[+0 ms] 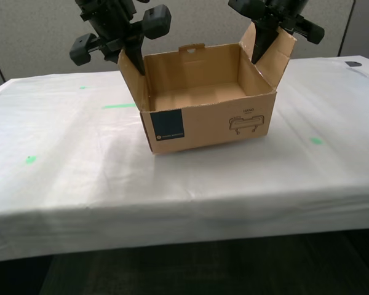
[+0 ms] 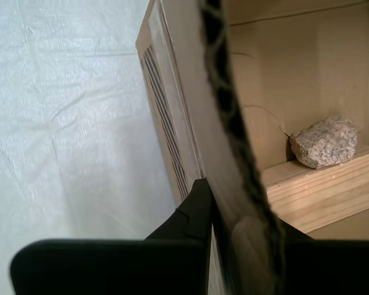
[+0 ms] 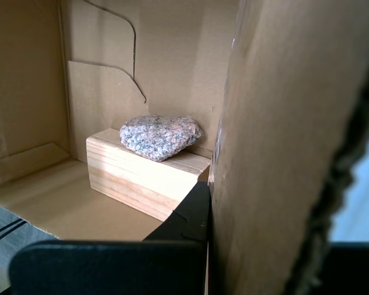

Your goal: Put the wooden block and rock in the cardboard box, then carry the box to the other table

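I judge the loading to be done and the carry still under way: in both wrist views the rock (image 3: pixel 160 136) lies on top of the wooden block (image 3: pixel 144 178), and the block rests on the floor of the cardboard box (image 1: pixel 203 101) against an inner wall. In the exterior view the box hangs above the other table (image 1: pixel 61 172), the one with the wrinkled white cover and green tape marks (image 1: pixel 118 106), with its label square and line drawing facing the camera; from there its contents are hidden below the front wall. My first gripper (image 3: pixel 210 212) is clamped on a side wall of the box, one finger inside and the wall pressed against it. My second gripper (image 2: pixel 214 209) is pinched on a side wall too, with its visible finger on the outside face. In the exterior view an arm stands over each side of the box, but the wrist views do not tell me which is which. The underside of the box looks to be still off the sheet. The next move, as I judge it, calls for keeping hold of the box and moving both grippers together further over the table before lowering it, so neither wall gets dragged and the rock does not roll off the block.
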{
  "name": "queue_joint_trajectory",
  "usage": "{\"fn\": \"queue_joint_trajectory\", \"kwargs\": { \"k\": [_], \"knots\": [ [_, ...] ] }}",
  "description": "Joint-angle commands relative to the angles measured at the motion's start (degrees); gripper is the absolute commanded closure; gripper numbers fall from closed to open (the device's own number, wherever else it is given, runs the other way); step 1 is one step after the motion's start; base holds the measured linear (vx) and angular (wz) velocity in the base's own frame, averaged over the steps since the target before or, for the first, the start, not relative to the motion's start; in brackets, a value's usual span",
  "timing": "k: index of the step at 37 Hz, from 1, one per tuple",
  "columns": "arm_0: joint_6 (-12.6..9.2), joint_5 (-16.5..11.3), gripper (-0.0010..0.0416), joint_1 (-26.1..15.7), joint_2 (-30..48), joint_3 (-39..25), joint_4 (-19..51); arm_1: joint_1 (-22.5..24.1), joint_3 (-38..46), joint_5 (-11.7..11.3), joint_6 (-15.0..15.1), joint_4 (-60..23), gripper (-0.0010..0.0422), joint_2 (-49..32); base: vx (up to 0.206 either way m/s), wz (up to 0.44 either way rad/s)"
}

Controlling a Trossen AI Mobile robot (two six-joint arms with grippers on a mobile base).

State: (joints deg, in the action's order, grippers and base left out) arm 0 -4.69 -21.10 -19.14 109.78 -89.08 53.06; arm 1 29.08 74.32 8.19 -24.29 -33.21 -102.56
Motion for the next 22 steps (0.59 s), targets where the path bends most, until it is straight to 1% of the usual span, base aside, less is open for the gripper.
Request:
{"fn": "queue_joint_trajectory", "kwargs": {
  "k": [1, 6, 10, 12, 17, 22],
  "knots": [
    [0.24, -1.31, 0.0407, -0.46, -0.02, -0.09, 0.11, 0.02, -0.57, 1.22, -0.85, 0.26, 0.0413, 0.2, 0.152, 0.0],
    [0.31, -1.33, 0.0406, -1.22, -0.02, -0.09, -0.09, 0.0, -1.84, 0.98, -1.49, 0.35, 0.0413, 0.72, 0.15, -0.005],
    [0.39, -1.33, 0.0407, -1.88, -0.02, -0.09, -0.48, 0.0, -3.5, -1.84, -2.62, 0.42, 0.0413, 2.91, 0.145, 0.0],
    [0.39, -1.33, 0.0407, -2.43, -0.02, -0.09, -0.46, -0.04, -4.74, -2.58, -2.99, 0.37, 0.0413, 4.68, 0.139, -0.003],
    [0.37, -1.33, 0.0406, -3.65, -0.02, -0.09, -0.63, -0.22, -7.48, -2.58, -3.39, 0.2, 0.0413, 8.35, 0.135, 0.0],
    [0.2, -1.33, 0.0407, -4.94, -0.02, -0.07, -1.66, -0.2, -8.31, -2.58, -3.41, 0.07, 0.0413, 9.27, 0.114, 0.007]
  ]
}}
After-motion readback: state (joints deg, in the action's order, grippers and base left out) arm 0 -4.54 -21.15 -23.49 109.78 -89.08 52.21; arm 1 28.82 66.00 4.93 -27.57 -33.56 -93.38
